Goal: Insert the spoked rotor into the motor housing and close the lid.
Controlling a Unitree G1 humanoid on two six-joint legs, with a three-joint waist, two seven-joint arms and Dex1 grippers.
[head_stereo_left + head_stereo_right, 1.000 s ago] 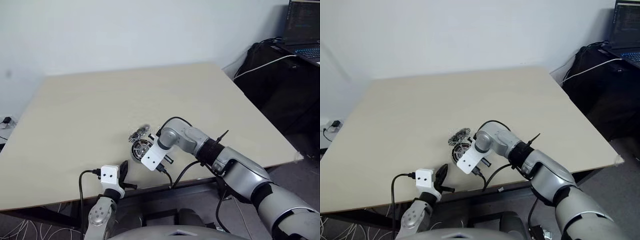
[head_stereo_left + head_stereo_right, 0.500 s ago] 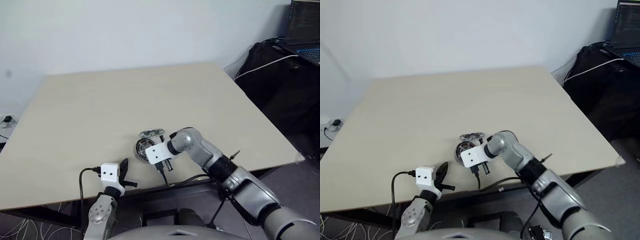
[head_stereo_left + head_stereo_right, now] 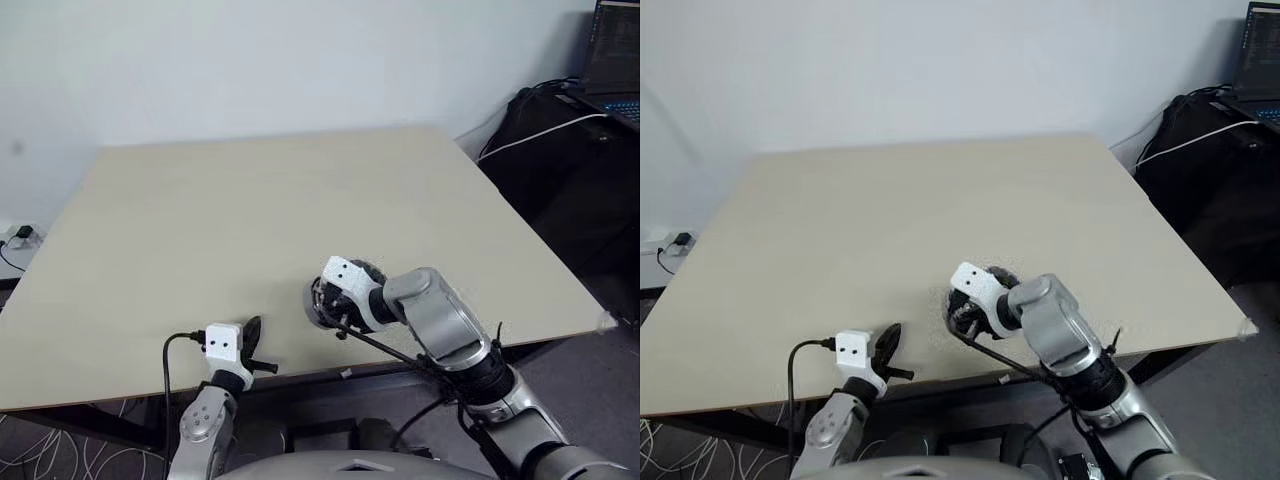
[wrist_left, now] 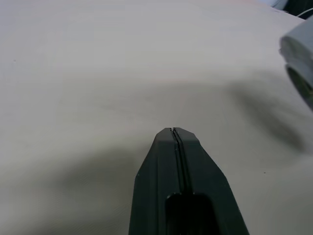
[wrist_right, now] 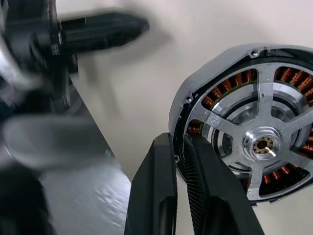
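Beige table [image 3: 250,210] against a white wall; left gripper [image 4: 173,131] clenched on nothing, hovering at the near edge. Right gripper [image 5: 178,147] pinches the rim of the motor housing [image 5: 247,122], spoked rotor [image 5: 266,139] seated over its copper windings, above the table's near edge.

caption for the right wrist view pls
Right gripper shut on the rim of the motor housing, spoked rotor seated inside.

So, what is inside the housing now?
The spoked rotor sits inside the housing, with copper windings visible between its spokes. Deeper parts stay covered.
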